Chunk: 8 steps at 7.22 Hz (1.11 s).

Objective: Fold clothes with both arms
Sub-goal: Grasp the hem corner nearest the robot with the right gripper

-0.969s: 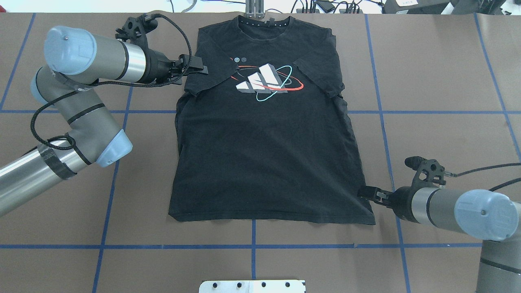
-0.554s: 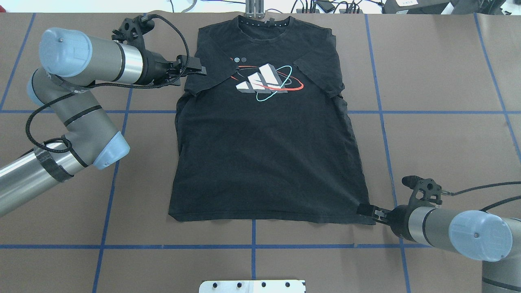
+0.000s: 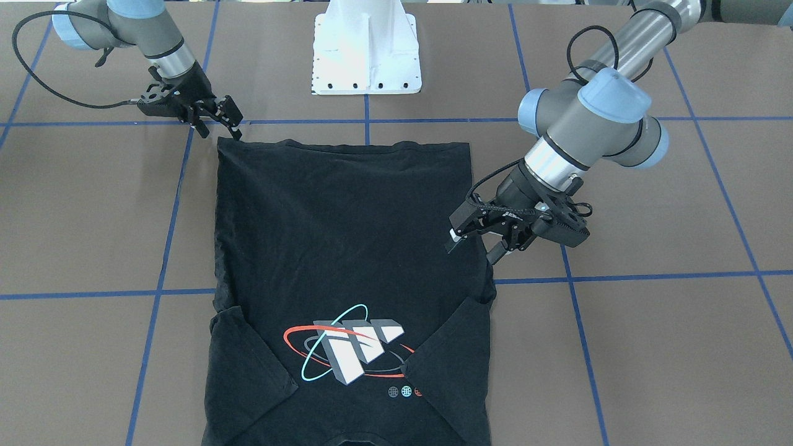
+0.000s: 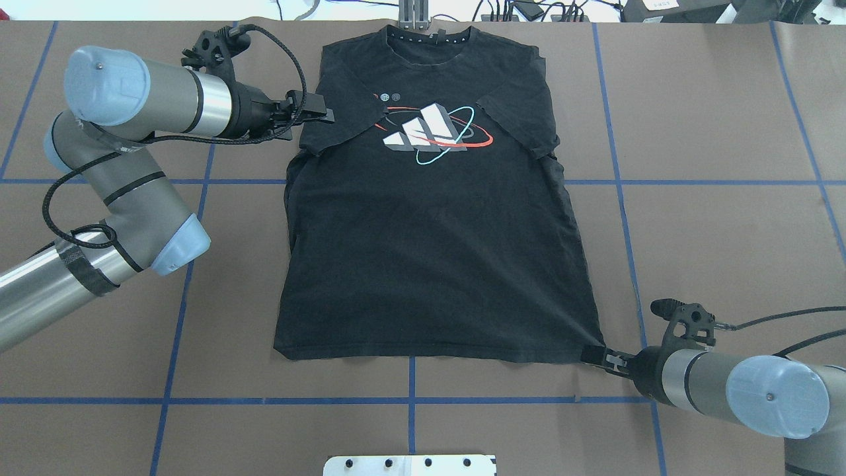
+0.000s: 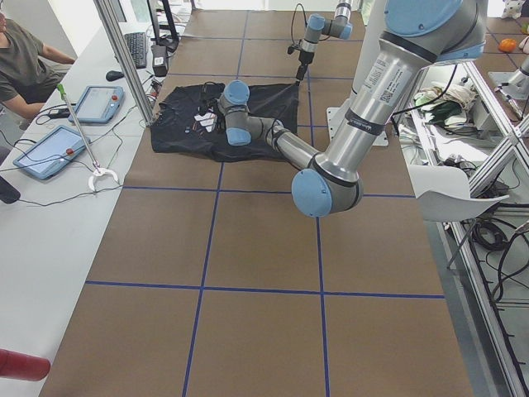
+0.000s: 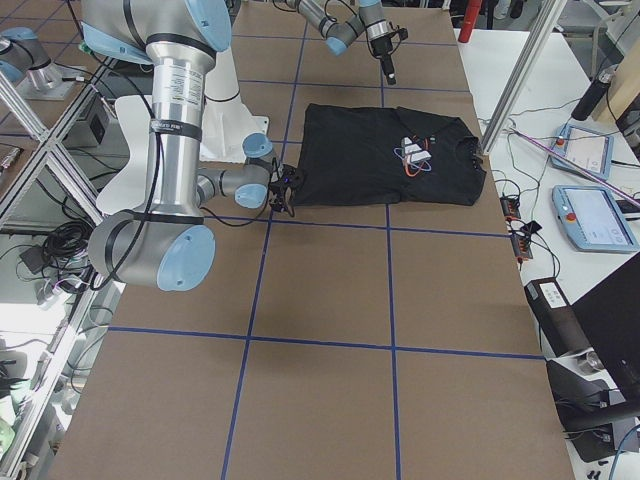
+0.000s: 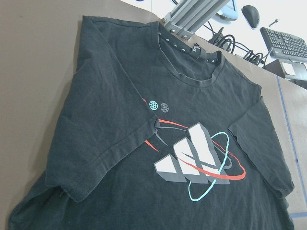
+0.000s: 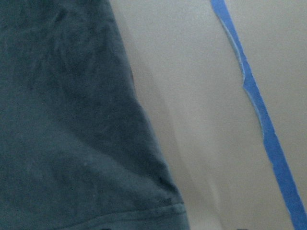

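Observation:
The black T-shirt lies flat and print-up on the brown table, both sleeves folded inward over the chest. My left gripper hovers at the shirt's left sleeve edge; in the front view it is open, with nothing between the jaws. The left wrist view looks down on the print and shows no fingers. My right gripper is low at the shirt's near right hem corner; in the front view it looks open. The right wrist view shows that corner flat on the table.
The white base plate is bolted at the table's near edge. Blue tape lines grid the table. An aluminium post and cables stand behind the collar. An operator sits at a side table with tablets.
My right gripper has moved along the shirt's right edge toward the robot, down to the hem corner. My left gripper has barely moved.

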{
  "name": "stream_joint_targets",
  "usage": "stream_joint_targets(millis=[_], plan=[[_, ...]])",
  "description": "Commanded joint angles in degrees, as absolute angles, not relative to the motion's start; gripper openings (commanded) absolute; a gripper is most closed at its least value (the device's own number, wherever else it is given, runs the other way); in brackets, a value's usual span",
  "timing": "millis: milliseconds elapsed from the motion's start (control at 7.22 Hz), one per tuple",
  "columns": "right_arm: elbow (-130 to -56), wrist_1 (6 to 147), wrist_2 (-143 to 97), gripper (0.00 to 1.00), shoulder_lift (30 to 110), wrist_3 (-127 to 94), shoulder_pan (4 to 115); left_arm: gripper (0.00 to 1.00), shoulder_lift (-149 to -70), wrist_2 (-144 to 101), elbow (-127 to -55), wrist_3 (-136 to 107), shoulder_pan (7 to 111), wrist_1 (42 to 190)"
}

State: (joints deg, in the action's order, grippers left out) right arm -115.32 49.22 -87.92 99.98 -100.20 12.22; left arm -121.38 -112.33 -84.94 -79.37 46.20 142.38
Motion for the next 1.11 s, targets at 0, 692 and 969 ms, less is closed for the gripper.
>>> stream_joint_targets(millis=[0,692,969], plan=[[-115.3,49.2,-88.0,0.37,100.5,-100.4,12.0,1.00,-121.4,-112.3,-84.8,-79.4,46.1,142.4],[-117.3,49.0,-88.8,0.00,100.6,-101.5,12.1,1.00,-120.9,-112.3,-84.6,-79.4,46.1,142.4],[-119.3,49.1,-89.2,0.00,101.4,-101.5,12.2,1.00,-120.9,-112.3,-85.0,-79.5,46.3,142.4]])
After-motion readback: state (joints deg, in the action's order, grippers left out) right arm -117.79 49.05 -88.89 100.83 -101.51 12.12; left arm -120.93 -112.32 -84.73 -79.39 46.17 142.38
